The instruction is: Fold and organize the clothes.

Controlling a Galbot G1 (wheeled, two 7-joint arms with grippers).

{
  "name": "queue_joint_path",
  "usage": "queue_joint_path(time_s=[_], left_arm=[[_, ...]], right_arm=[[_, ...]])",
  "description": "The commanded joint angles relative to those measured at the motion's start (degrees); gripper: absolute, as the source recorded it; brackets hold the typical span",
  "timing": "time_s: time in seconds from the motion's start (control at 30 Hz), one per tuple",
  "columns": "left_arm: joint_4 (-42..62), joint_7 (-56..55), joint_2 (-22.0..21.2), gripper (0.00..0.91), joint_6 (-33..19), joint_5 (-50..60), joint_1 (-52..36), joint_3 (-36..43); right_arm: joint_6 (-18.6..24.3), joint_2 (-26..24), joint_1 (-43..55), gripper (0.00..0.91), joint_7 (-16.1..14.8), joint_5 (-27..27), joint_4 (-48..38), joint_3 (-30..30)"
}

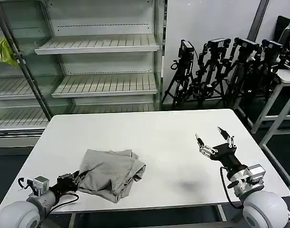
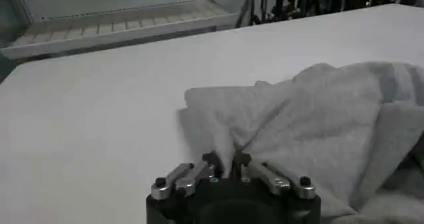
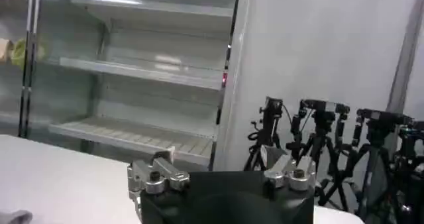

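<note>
From the head view, a crumpled grey shirt (image 1: 111,174) lies near-left on the white counter (image 1: 169,137), the left hand (image 1: 74,180) pinching its edge (left wrist view: fingers (image 2: 207,160) closed on fabric, probably to drag it flat), while the right hand (image 1: 214,140) hovers open at right.

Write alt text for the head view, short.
A crumpled light grey shirt lies on the near left of a white table, with the left claw pinched shut on its near-left edge. The right claw hovers open above the table's right side; shelving and camera tripods stand behind.
</note>
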Motion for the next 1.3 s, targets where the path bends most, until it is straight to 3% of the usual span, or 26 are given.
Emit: queue_joint_path(time_s=[0.03, 0.37, 0.8, 1.03, 1.3], left_arm=[[-0.8, 0.1, 0.5, 0.04, -0.1, 0.0, 1.0, -2.1], [-3.2, 0.1, 1.9, 0.04, 0.2, -1.1, 4.7, -9.0], [-0.8, 0.2, 10.0, 0.05, 0.8, -2.9, 9.9, -25.2], [1.7, 0.7, 15.2, 0.04, 0.9, -4.1, 16.9, -37.9], [3.2, 1.9, 18.1, 0.05, 0.5, -0.8, 20.7, -47.5]], right_arm=[[0.1, -0.1, -0.7, 0.907, -0.1, 0.1, 0.7, 0.9], [0.4, -0.3, -0.2, 0.907, -0.4, 0.3, 1.4, 0.9], [1.4, -1.2, 2.9, 0.907, -1.1, 1.6, 0.7, -0.9], [1.7, -1.4, 5.8, 0.907, -1.3, 2.9, -0.3, -2.7], [2.4, -0.7, 6.8, 0.907, -1.7, 3.0, -1.5, -4.2]])
